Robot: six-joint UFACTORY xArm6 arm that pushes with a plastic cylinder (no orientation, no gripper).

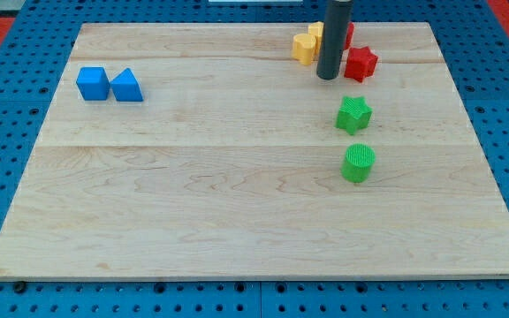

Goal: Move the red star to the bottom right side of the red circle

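The red star (360, 64) lies near the view's top right on the wooden board (237, 177). The red circle (347, 35) sits just above it, mostly hidden behind my rod. My tip (328, 78) rests on the board just left of the red star, close to it; I cannot tell if they touch. The star lies below and slightly right of the red circle.
Two yellow blocks (307, 44) sit left of the rod at the top. A green star (353, 115) and a green cylinder (358, 163) lie below the red star. A blue cube (93, 83) and a blue triangle (127, 86) sit at the upper left.
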